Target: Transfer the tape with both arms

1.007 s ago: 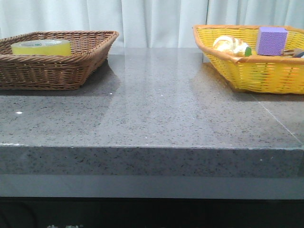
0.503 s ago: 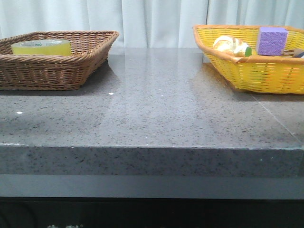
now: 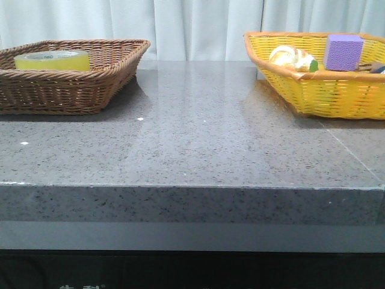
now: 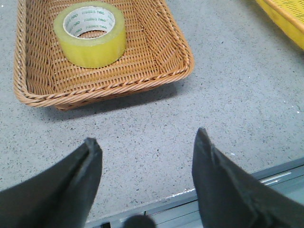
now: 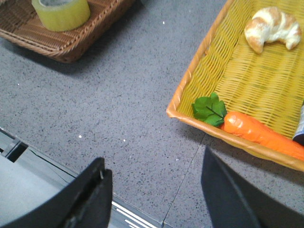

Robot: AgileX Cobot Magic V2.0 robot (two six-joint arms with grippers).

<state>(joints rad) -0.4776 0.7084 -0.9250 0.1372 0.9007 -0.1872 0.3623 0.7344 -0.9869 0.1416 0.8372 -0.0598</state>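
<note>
The yellow-green tape roll (image 3: 52, 60) lies flat in the brown wicker basket (image 3: 72, 90) at the table's far left. It also shows in the left wrist view (image 4: 90, 35) and the right wrist view (image 5: 61, 13). No arm shows in the front view. My left gripper (image 4: 145, 142) is open and empty, above the table's front edge, short of the brown basket (image 4: 142, 71). My right gripper (image 5: 154, 159) is open and empty, above the front edge beside the yellow basket (image 5: 190, 102).
The yellow basket (image 3: 325, 90) at the far right holds a purple cube (image 3: 343, 51), a croissant (image 5: 273, 26) and a toy carrot (image 5: 259, 133) with green leaves. Grey speckled tabletop (image 3: 198, 132) lies between the baskets. A white curtain hangs behind.
</note>
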